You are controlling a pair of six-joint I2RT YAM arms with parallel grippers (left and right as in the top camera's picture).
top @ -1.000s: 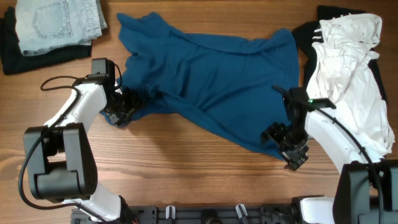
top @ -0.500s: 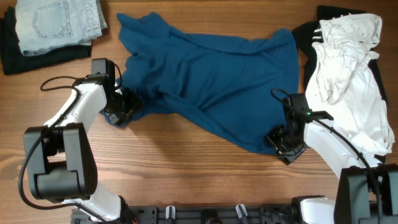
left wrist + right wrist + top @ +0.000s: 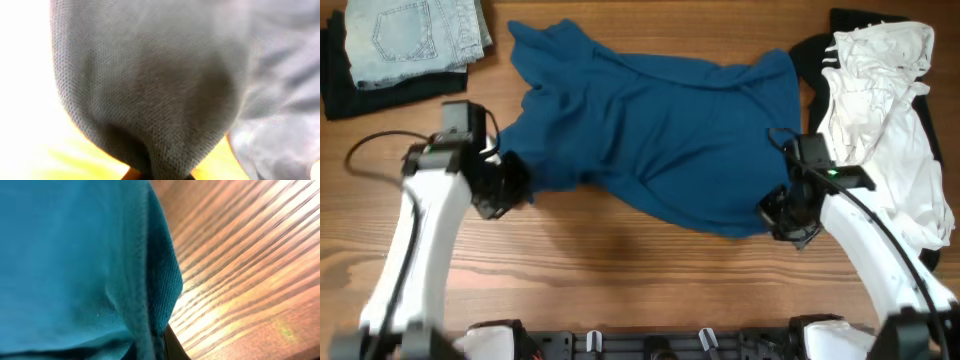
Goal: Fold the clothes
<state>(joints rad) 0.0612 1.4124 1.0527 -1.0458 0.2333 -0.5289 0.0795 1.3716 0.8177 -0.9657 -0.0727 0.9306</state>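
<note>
At opposite edges of the blue shirt (image 3: 660, 130), left gripper (image 3: 506, 186) and right gripper (image 3: 781, 213), arms angled inward, both tight on cloth.

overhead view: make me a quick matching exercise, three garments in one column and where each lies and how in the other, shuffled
Garments:
1. blue shirt
2. light jeans
3. white garment

Place and state:
A. far left corner, folded, on top of a black garment
B. right side, crumpled in a heap
C. middle, spread out

Pairs: 1-C, 2-A, 3-B
</note>
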